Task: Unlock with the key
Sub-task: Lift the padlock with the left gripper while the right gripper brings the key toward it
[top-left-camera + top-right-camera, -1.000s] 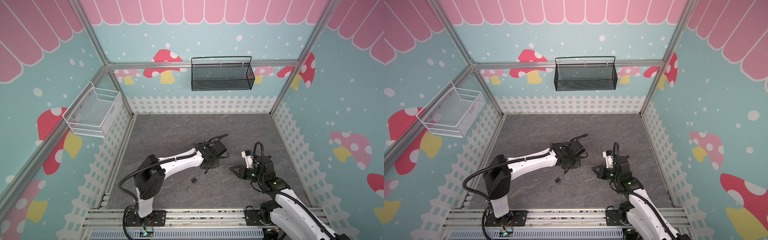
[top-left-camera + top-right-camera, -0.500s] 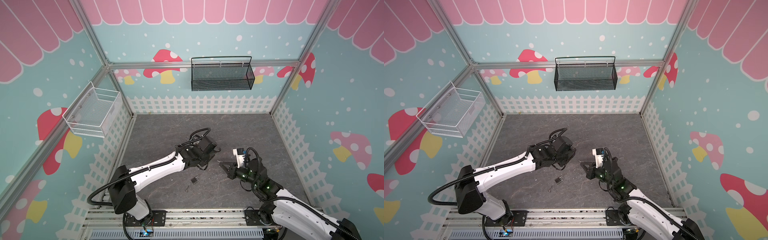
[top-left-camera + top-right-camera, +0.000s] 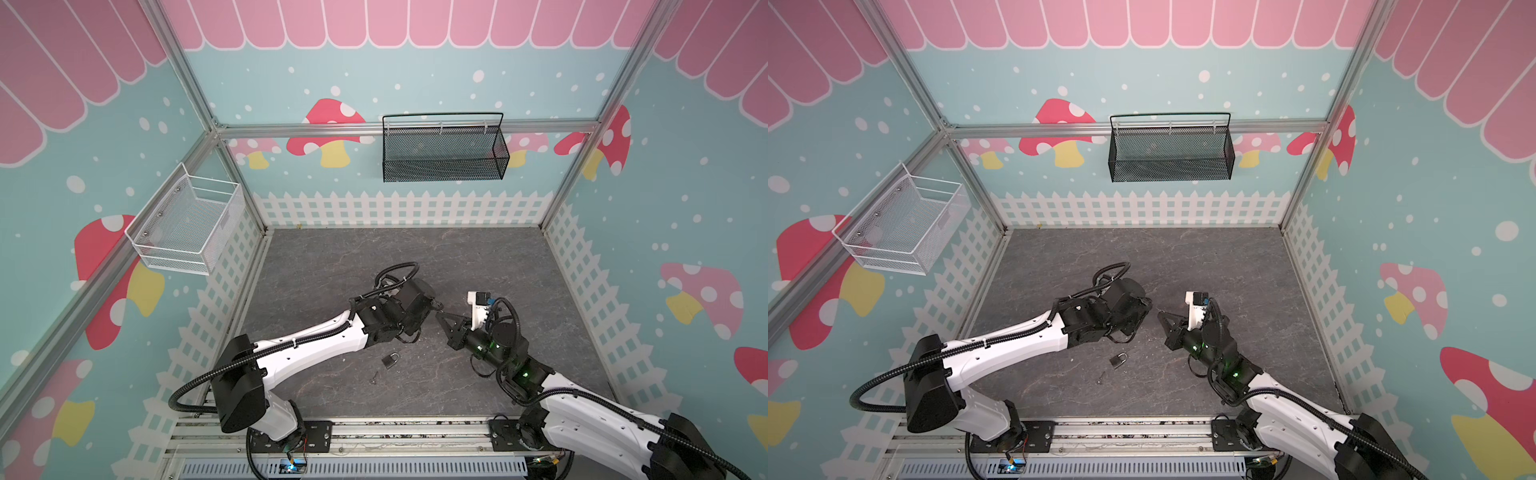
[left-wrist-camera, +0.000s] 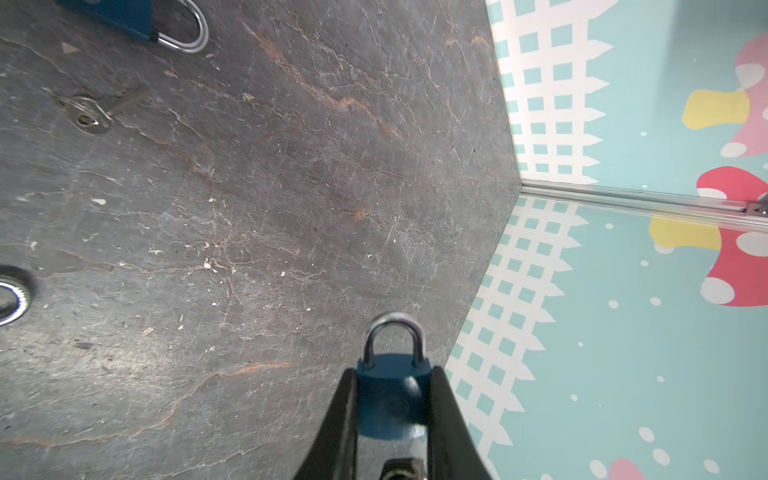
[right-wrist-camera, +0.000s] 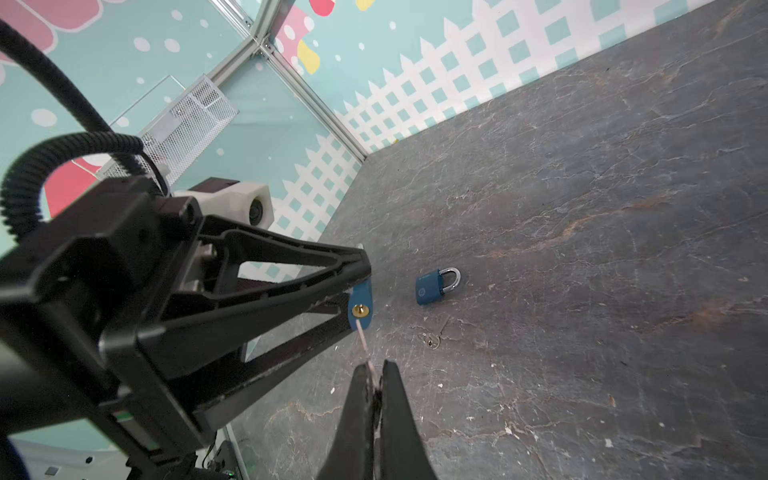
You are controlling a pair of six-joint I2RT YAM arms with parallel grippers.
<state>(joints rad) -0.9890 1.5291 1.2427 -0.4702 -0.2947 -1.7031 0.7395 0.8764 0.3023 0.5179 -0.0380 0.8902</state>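
My left gripper (image 4: pixel 392 374) is shut on a small blue padlock (image 4: pixel 388 401), its silver shackle pointing away from the wrist. In the right wrist view the padlock's underside shows its brass keyhole (image 5: pixel 360 310). My right gripper (image 5: pixel 376 365) is shut on a thin key (image 5: pixel 365 347) whose blade tip reaches that keyhole; I cannot tell how far it is in. In both top views the left gripper (image 3: pixel 434 306) and the right gripper (image 3: pixel 440 316) meet tip to tip above the middle of the floor.
A second blue padlock (image 3: pixel 390 360) (image 5: pixel 436 286) and a loose key (image 3: pixel 375 377) (image 5: pixel 430 341) lie on the grey floor, nearer the front rail than the grippers. A black basket (image 3: pixel 442 147) hangs on the back wall, a white basket (image 3: pixel 187 226) on the left wall.
The right gripper has moved left with the key and closed the gap to the padlock. The left arm has swung its elbow out and turned the padlock toward the key.
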